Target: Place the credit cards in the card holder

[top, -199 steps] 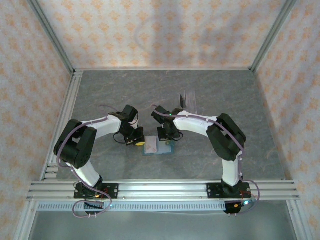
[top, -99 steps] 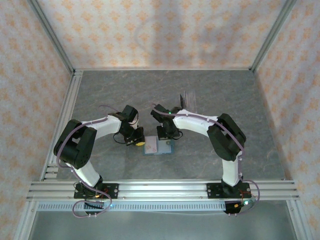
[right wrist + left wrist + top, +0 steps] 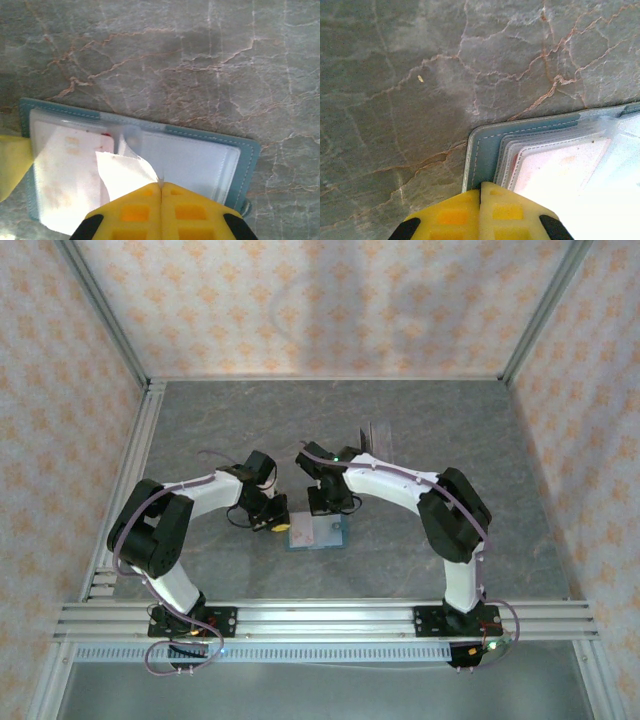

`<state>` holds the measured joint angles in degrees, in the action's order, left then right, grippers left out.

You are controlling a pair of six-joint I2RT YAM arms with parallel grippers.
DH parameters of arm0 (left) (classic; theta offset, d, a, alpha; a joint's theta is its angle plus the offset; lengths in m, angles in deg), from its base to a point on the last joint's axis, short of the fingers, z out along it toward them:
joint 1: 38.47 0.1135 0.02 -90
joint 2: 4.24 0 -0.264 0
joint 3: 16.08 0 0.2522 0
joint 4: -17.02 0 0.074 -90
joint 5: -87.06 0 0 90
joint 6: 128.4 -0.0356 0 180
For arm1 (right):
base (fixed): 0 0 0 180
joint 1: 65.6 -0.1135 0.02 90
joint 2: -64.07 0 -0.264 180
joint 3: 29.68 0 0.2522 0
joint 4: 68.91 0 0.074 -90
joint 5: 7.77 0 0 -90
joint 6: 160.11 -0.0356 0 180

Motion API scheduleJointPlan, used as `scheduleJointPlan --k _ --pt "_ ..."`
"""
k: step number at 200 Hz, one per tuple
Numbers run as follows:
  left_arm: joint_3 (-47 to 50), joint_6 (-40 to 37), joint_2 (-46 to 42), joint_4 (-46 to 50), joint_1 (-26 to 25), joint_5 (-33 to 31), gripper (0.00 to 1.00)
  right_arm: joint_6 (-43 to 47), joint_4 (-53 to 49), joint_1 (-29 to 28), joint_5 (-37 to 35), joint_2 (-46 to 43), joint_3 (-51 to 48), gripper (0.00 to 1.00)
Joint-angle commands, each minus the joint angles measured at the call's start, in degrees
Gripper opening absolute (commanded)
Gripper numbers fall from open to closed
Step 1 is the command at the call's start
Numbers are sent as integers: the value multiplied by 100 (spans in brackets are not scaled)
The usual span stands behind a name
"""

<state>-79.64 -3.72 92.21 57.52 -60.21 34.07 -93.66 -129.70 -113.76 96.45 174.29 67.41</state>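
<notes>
The card holder (image 3: 318, 532) lies open on the bench (image 3: 470, 420), near the middle, between the two pincers. The left pincer (image 3: 272, 523) is clenched with nothing between its tips, which sit at the holder's left edge. The right pincer (image 3: 161, 186) is clenched above the holder's centre fold. A pale thin leaf (image 3: 125, 172) rises to its tips - whether it is gripped cannot be told. One pinkish credit card (image 3: 555, 170) sits in a left-hand pocket.
</notes>
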Motion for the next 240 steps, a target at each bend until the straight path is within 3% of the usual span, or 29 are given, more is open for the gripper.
scheduleJointPlan --k 1,64,103,122,240 --pt "257 91 148 183 -208 -133 0 -106 -448 -156 33 108 333 0" --pt "269 144 78 165 -260 -142 0 -370 -393 -272 499 287 563 0" --pt "272 172 20 173 -265 -157 0 -766 158 -273 853 120 216 28" --pt "293 163 13 178 -262 -161 0 -994 573 -273 962 -65 -205 36" --pt "294 92 5 231 -261 -177 0 -2306 1746 -272 1373 -1105 -2173 40"
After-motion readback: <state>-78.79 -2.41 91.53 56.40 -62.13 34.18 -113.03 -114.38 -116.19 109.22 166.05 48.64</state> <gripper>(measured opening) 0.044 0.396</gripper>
